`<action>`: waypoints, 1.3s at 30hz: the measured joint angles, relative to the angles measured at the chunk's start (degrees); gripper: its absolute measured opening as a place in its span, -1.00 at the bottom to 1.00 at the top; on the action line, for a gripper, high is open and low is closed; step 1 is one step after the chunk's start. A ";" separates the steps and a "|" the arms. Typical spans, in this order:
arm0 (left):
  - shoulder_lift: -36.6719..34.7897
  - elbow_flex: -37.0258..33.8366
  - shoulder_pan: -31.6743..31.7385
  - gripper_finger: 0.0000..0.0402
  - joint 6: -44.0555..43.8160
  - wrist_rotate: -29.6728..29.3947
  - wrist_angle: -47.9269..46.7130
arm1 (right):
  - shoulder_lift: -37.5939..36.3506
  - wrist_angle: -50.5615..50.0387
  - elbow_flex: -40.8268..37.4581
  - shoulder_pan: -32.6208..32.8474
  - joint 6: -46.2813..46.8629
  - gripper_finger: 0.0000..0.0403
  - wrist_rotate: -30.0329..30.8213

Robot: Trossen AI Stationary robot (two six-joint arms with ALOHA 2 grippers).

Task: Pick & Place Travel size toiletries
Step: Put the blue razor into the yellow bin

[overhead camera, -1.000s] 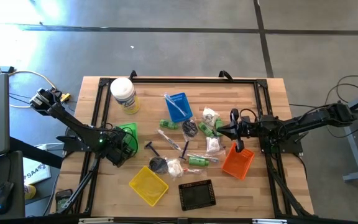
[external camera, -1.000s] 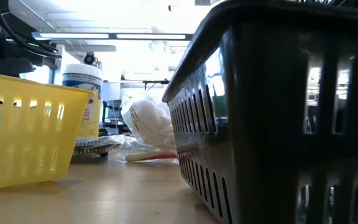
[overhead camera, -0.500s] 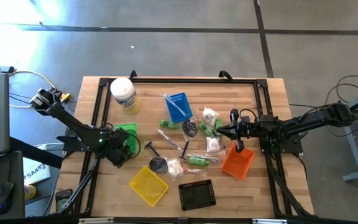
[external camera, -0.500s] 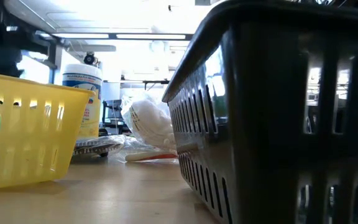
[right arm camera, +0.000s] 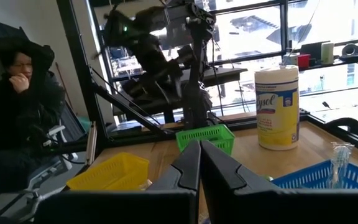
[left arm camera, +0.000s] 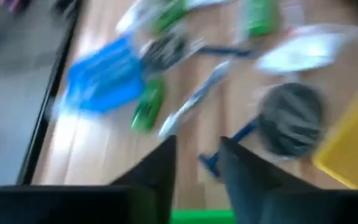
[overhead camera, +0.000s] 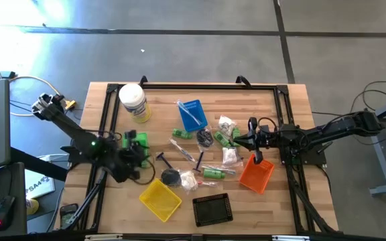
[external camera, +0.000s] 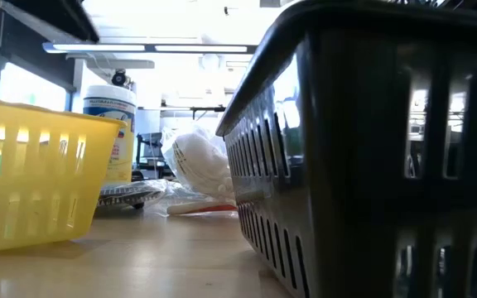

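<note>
A: Start with the big stuff. What stands on the table [overhead camera: 287,201]?

B: A white tub [overhead camera: 133,102] at the far left corner. Then five trays: green [overhead camera: 141,140] on the left, blue [overhead camera: 193,114] far middle, orange [overhead camera: 256,174] on the right, yellow [overhead camera: 160,199] and black [overhead camera: 212,209] along the near edge.

A: Anything in them?

B: In the blue tray lies a toothbrush [overhead camera: 186,112] in clear wrap, sticking out past its rim. The yellow and black trays look bare from above. The orange one seems so too, though the right arm covers part of it. The green tray is partly hidden by the left arm, so I cannot say.

A: And the toiletries?

B: Scattered loose on the wood between the trays: green bottles [overhead camera: 181,134], white sachets [overhead camera: 229,155], a dark round piece [overhead camera: 171,177] just beside the yellow tray, a black T-shaped piece [overhead camera: 161,158].

A: Grippers?

B: The left gripper [overhead camera: 134,161] hangs beside the green tray; its wrist view is blurred, but the fingers [left arm camera: 157,171] stand a little apart with nothing between them. The right gripper [overhead camera: 256,158] sits at the orange tray's far edge, fingers [right arm camera: 188,165] pressed together, empty.
</note>
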 joint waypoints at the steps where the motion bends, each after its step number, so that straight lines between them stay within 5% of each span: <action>1: -1.19 -0.01 0.03 -0.63 5.65 1.56 2.69 | 0.00 -0.29 0.00 0.02 0.00 -0.99 0.00; 4: -5.83 -0.01 0.43 -0.93 18.59 6.46 8.84 | 0.02 -0.70 0.00 0.02 -0.02 -0.99 -0.01; 9: -13.68 -0.08 8.03 -0.94 28.74 14.99 15.09 | 0.02 -1.01 0.00 0.00 -0.99 -0.99 -0.11; 16: -23.06 -4.87 26.66 -0.99 21.55 16.19 21.67 | 0.02 -1.02 0.00 0.01 -1.62 -0.99 -0.20; 21: -29.63 -15.77 38.32 -1.00 19.05 26.89 29.70 | 0.02 -1.11 0.00 0.02 -4.36 -0.99 -0.22; 24: -31.27 -23.33 41.75 -1.00 22.68 37.26 40.74 | 0.02 -1.11 0.00 0.01 -6.02 -0.99 -0.22; 28: -31.00 -31.53 45.42 -1.00 25.19 34.59 49.70 | 0.02 -0.14 0.00 0.00 -7.37 -0.99 1.04; 34: -33.49 -36.94 52.10 -1.00 26.78 40.06 50.55 | -0.01 4.11 0.00 -1.63 -12.07 -0.99 4.46; 39: -37.98 -38.77 55.85 -1.00 25.84 41.54 44.17 | -0.04 5.67 0.00 -3.69 -8.73 -0.99 1.72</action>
